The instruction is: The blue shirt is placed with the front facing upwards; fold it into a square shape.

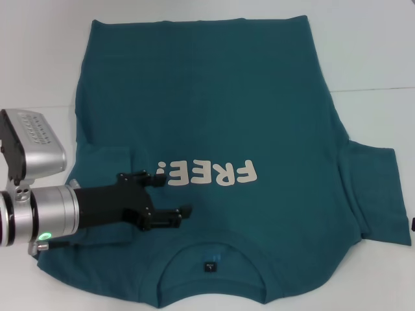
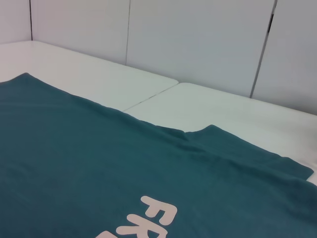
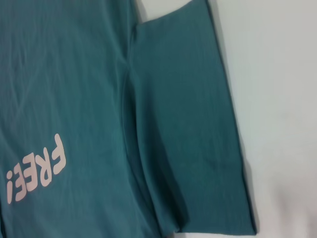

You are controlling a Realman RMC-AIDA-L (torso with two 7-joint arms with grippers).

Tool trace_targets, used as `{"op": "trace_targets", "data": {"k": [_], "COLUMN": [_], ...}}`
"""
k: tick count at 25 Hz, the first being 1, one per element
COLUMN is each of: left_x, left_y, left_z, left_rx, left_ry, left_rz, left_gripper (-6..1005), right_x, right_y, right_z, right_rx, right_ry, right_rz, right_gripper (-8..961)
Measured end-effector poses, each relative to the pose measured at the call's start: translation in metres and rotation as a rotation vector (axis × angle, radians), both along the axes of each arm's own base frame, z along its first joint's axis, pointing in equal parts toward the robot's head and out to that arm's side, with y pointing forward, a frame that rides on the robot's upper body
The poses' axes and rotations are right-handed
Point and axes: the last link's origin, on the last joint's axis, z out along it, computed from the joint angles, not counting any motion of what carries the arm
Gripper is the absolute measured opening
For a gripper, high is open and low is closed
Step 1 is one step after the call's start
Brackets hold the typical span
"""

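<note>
The left gripper [image 1: 170,195] is seen at the 8 o'clock side of the head view, extended over the chest of the blue shirt [image 1: 220,116]; its black fingers [image 1: 176,215] are parted with nothing held between them. Beneath the arm, the shirt's left sleeve [image 1: 107,162] is observed folded inward onto the body. The shirt is laid flat, front up, on the white table [image 1: 369,52], collar [image 1: 211,256] at 6 o'clock and hem at 12 o'clock. The off-white "FREE!" print [image 1: 209,173] is located at centre, just beside the fingertips toward 1 o'clock. The right sleeve [image 1: 377,191] is spread outward at 3 o'clock and is shown close up in the right wrist view [image 3: 188,139]. The right gripper is not seen in any view.
</note>
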Motion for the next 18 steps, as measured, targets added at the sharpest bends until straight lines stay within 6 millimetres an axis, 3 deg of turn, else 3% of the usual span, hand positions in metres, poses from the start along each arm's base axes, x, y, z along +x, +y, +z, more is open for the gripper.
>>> {"op": "trace_targets", "data": {"k": [3,18], "left_x": [0.000,-0.002], "left_y": [0.000,-0.002], "left_z": [0.000,0.000], "left_rx": [-0.001,-0.002], "left_ry": [0.001,-0.007], "left_rz": [0.000,0.010], "left_gripper": [887,887], "right_x": [-0.001,-0.003], "right_y": [0.002,0.008], "right_z": [-0.001,-0.010], "right_rx": [0.001,-0.019], "right_ry": [-0.003,-0.036], "right_rz": [0.004,0.015], "right_gripper": [701,699]}}
